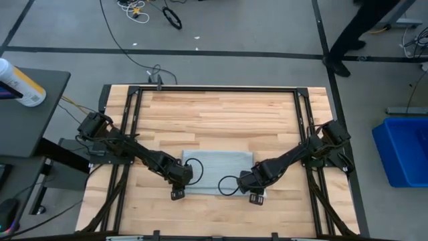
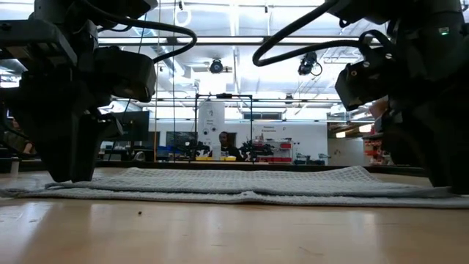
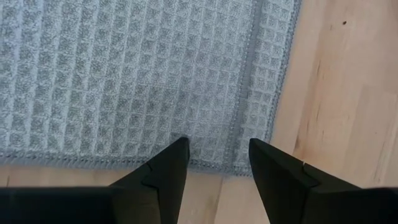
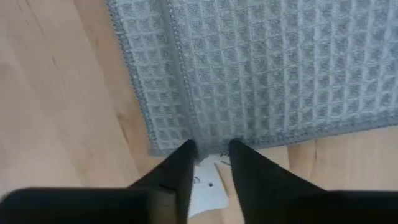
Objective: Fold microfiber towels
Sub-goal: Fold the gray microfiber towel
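The towel lies flat on the table, at about 6 o'clock from the table's centre in the high view, between the two arms. It is grey-blue with a waffle weave and a stitched hem.

The left gripper sits at the towel's 8 o'clock corner. In the left wrist view its fingers stand wide apart, straddling the hem at that corner, tips just at the edge and holding nothing.

The right gripper sits at the towel's 4 o'clock corner. In the right wrist view its fingers stand narrow, tips at the hem by the corner, with the white tag lying on the wood between them. Whether they pinch the cloth I cannot tell.

In the low view the towel lies low across the table, both grippers down at its ends. A person sits far back in the room.
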Controlling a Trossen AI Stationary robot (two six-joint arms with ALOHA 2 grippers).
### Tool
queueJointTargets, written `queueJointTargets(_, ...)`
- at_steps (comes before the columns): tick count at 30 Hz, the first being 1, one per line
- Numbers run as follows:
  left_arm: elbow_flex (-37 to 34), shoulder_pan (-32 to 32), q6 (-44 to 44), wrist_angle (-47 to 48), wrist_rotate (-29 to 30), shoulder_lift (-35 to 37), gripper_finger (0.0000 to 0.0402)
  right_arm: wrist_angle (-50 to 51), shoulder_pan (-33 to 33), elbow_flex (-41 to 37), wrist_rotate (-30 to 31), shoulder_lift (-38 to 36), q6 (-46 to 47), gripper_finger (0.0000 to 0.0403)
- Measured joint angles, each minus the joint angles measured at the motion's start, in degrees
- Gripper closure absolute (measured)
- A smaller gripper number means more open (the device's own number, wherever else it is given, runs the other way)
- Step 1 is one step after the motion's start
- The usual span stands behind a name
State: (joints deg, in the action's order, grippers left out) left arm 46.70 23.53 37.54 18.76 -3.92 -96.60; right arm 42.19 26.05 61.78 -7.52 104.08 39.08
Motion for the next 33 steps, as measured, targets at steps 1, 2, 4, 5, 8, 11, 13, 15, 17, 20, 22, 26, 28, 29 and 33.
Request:
queueJointTargets(1, 0.0, 0.0, -0.1, 0.0, 0.1, 0.0, 0.0219, 0.0, 0.1, 0.0, 0.0, 0.0, 0.0, 0.0323)
queueJointTargets(2, 0.0, 0.0, -0.1, -0.2, 0.1, 0.0, 0.0219, 0.0, 0.2, 0.0, 0.0, 0.0, 0.0, 0.0341)
queueJointTargets(4, 0.0, 0.0, -0.2, -0.2, 0.1, 0.0, 0.0219, 0.0, 0.5, 0.0, 0.0, 0.0, 0.0, 0.0380)
queueJointTargets(5, 0.0, 0.0, -0.2, -0.2, 0.1, 0.0, 0.0219, 0.0, 0.7, 0.0, 0.0, 0.0, -0.1, 0.0390)
queueJointTargets(8, 0.0, 0.0, -0.3, -0.3, 0.2, 0.0, 0.0219, -0.1, 1.1, 0.0, -0.2, 0.0, 0.0, 0.0391)
queueJointTargets(11, -0.1, 0.0, -1.9, -1.1, 0.1, 0.0, 0.0219, -0.1, 1.3, 0.0, -0.2, 0.0, 0.0, 0.0397)
queueJointTargets(13, -0.1, 0.0, -3.2, -1.8, -0.6, -0.1, 0.0219, 0.0, 1.3, 0.0, -0.2, 0.0, -0.1, 0.0398)
queueJointTargets(15, -0.1, -0.1, -4.8, -2.1, -2.4, -0.1, 0.0219, 0.0, 1.3, 0.0, -0.2, 0.0, -0.1, 0.0397)
queueJointTargets(17, -0.1, -0.2, -5.3, -1.8, -3.5, -0.1, 0.0219, 0.0, 1.3, 0.0, -0.2, 0.0, 0.0, 0.0399)
queueJointTargets(20, -0.1, -0.1, -5.4, -1.6, -4.5, -0.2, 0.0219, 0.0, 1.3, 0.0, -0.2, 0.0, 0.0, 0.0398)
queueJointTargets(22, -0.1, -0.1, -5.4, -1.6, -5.2, -0.2, 0.0219, 0.0, 1.3, 0.0, -0.2, 0.0, 0.0, 0.0398)
queueJointTargets(26, 0.0, -0.1, -4.2, -1.2, -5.4, -0.1, 0.0234, 0.0, 1.3, 0.0, -0.2, 0.0, 0.0, 0.0399)
queueJointTargets(28, 0.0, -0.1, -3.5, -0.6, -4.8, -0.1, 0.0256, 0.0, 1.3, 0.0, -0.2, 0.1, 0.0, 0.0397)
queueJointTargets(29, 0.0, -0.1, -3.4, -0.2, -4.8, -0.1, 0.0270, 0.0, 1.3, 0.0, -0.1, 0.1, 0.0, 0.0398)
queueJointTargets(33, 0.6, 0.0, -3.4, 1.0, -4.7, -0.1, 0.0341, -0.1, 1.3, 0.0, -0.1, 0.1, 0.0, 0.0400)
